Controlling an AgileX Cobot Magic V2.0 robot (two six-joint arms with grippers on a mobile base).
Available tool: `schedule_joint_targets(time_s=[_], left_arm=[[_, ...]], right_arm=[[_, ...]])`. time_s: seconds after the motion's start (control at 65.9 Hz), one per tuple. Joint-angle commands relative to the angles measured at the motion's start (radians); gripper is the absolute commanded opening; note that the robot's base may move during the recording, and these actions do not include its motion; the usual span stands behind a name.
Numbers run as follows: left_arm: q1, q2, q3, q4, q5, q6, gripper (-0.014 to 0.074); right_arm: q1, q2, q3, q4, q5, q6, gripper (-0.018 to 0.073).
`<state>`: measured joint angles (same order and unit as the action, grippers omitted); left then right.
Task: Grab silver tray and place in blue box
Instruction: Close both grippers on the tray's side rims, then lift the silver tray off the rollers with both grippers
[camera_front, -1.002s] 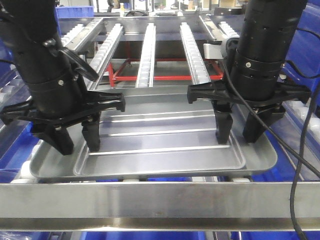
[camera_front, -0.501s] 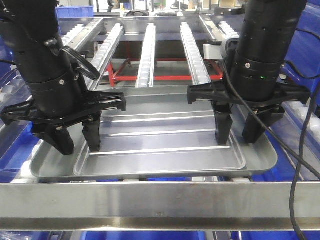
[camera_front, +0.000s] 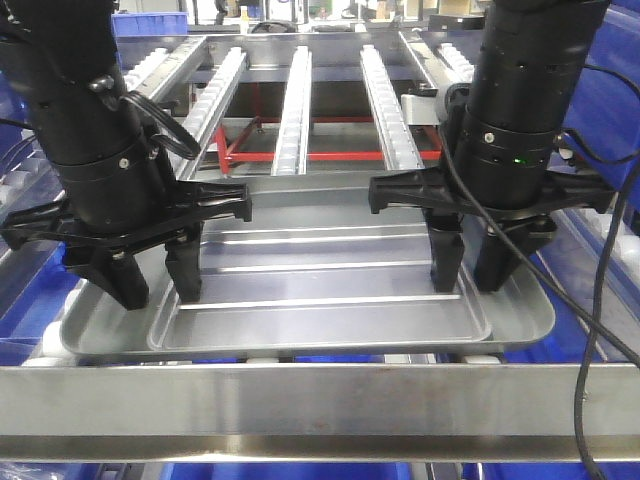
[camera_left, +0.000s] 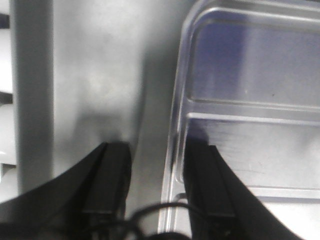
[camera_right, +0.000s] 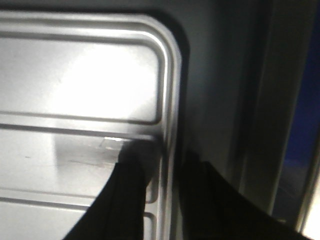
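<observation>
A workshop roller rack fills the front view, with blue crates (camera_front: 612, 90) along the frame's edges. Nearest, across the bottom, runs a flat steel rail bar (camera_front: 320, 400). Just behind it the silver tray (camera_front: 320, 285) lies flat on the rack, long side toward the camera, in the middle of the frame.

At centre left the left gripper (camera_front: 158, 292) stands over the tray's left end, fingers spread. The wrist view shows one finger over the flat outer margin and the other inside the recessed panel.

At centre right the right gripper (camera_front: 468, 283) points down at the tray's right end, fingers parted with a narrower gap. They straddle the step of the recess.

Farther back, roller tracks (camera_front: 295, 100) run toward the top of the frame, above a red frame (camera_front: 330, 155).
</observation>
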<state>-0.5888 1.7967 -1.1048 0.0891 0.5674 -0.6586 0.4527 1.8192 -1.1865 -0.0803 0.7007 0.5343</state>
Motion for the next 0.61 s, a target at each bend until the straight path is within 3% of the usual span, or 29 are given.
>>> schedule_joint_targets(time_s=[0.0,0.243,0.379,0.592], left_arm=[[-0.004,-0.031,-0.019,-0.007,-0.008,0.0,0.018],[-0.004,-0.031,-0.019,-0.009,-0.015,0.0,-0.0113],[-0.006,-0.033,-0.024,-0.009,-0.02,0.0,-0.0096],[-0.008,-0.083,-0.102,-0.001,0.083,0.0,-0.0096]], right_arm=[[-0.002,-0.04,-0.027,-0.011,-0.021,-0.012,0.0258],[-0.002,-0.04,-0.027,-0.01,-0.022,-0.012,0.0046],[0.001,-0.044,-0.027,-0.009,-0.017,-0.012,0.005],[0.033,-0.116,-0.028,-0.009,-0.006,0.007,0.0051]])
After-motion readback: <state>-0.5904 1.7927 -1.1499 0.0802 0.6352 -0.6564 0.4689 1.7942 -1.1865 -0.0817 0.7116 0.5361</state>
